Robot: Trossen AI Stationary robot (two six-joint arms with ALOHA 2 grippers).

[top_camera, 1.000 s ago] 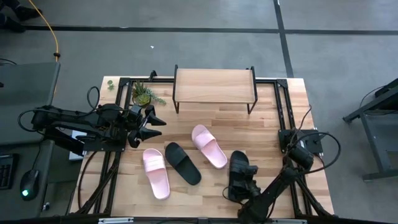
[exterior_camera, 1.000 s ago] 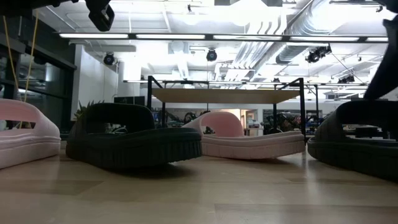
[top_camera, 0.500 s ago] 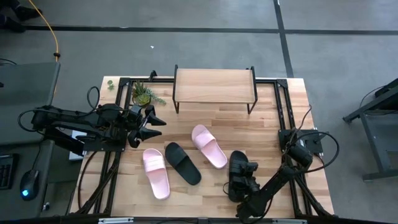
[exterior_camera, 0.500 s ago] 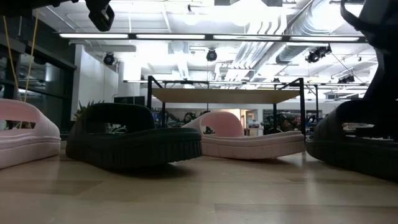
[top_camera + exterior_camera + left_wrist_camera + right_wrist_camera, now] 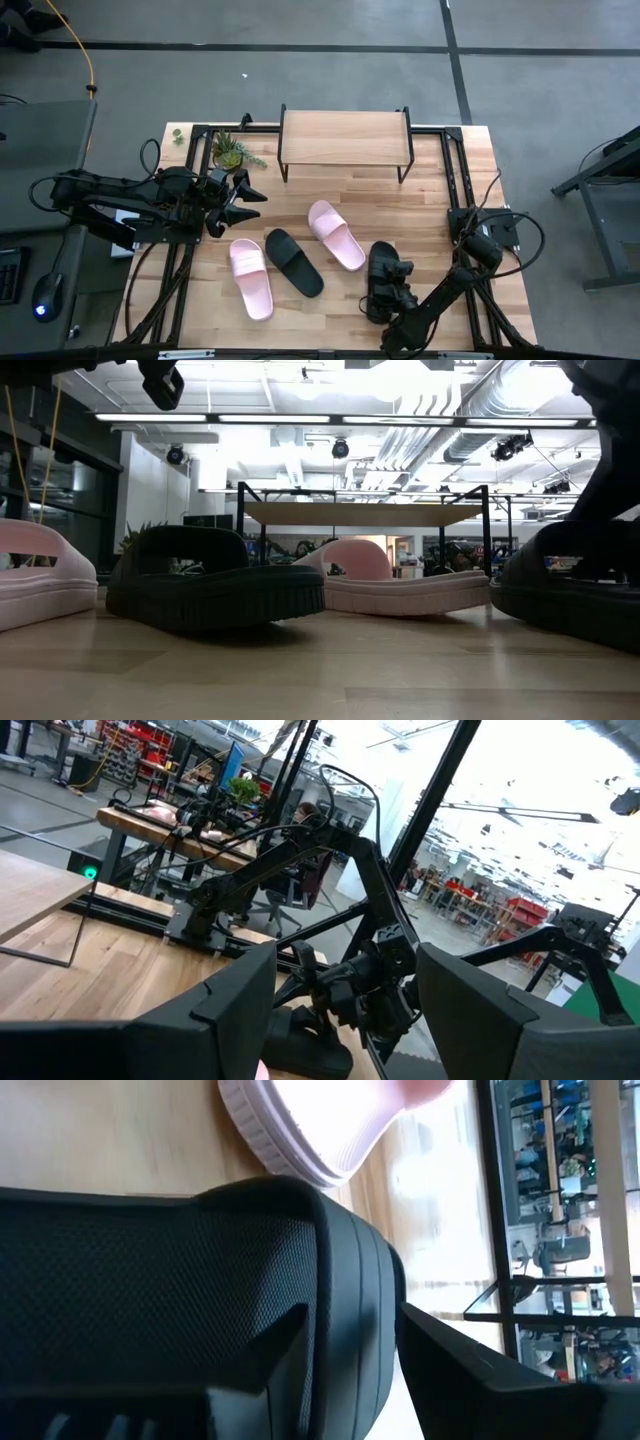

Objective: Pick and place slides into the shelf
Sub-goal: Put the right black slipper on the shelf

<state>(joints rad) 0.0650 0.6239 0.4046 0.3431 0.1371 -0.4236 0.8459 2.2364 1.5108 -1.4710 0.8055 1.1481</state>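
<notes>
Overhead, a wooden table (image 5: pixel 440 200) seen from straight above, with a low shelf (image 5: pixel 345 137) of pale plank and thin black legs at its far edge, nothing on the plank. Four slides on the tabletop nearer the front: one pink slide (image 5: pixel 251 277) toward the left, a black slide (image 5: pixel 294 262) just beside it, a second pink slide (image 5: pixel 336 235) angled toward the shelf, and a second black slide (image 5: pixel 383 280) farthest right. Right gripper (image 5: pixel 393 287) down at that rightmost black slide, fingers on either side of its wide strap and not yet closed on it, though dark on dark makes the gap hard to confirm from above. From the right wrist, black mesh strap filling the space between the two dark fingers (image 5: pixel 480 1370), the pale sole of the second pink slide (image 5: pixel 320 1120) just beyond. From table height, the rightmost black slide (image 5: pixel 570 585) resting on the wood under the dark arm, shelf (image 5: pixel 365 513) visible well behind the row of slides. Left gripper (image 5: pixel 238 202) waiting above the table's left side, near a small green plant (image 5: pixel 232 152), fingers (image 5: pixel 215 1005) held wide apart and holding nothing.
</notes>
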